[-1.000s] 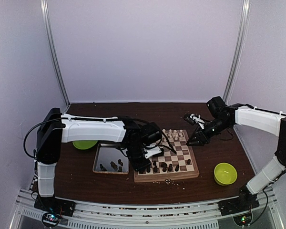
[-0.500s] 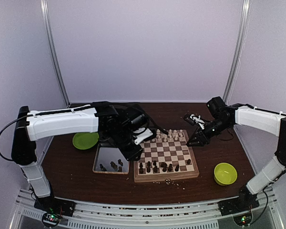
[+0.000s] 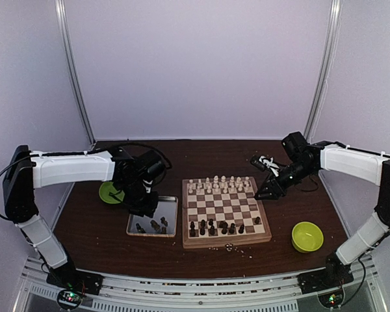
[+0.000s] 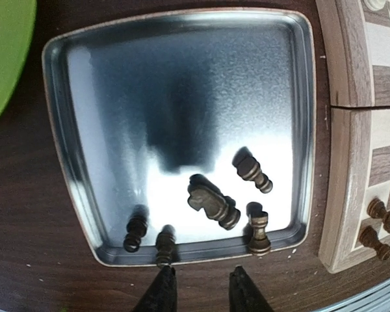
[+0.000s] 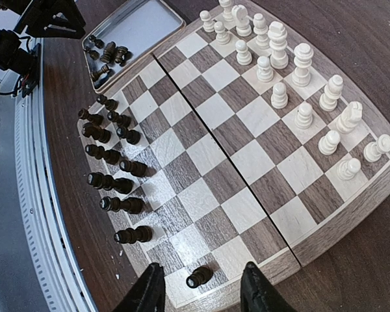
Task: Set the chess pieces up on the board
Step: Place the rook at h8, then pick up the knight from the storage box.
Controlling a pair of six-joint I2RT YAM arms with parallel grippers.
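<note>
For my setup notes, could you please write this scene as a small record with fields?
chessboard: middle of the table
metal tray: directly left of the chessboard
cream chessmen: upright, far two rows
placed dark pieces: upright, near two rows, gaps remain
unplaced dark pieces: five, in the tray's near half
left gripper: above the tray, open, empty
right gripper: above the chessboard's right edge, open, empty
</note>
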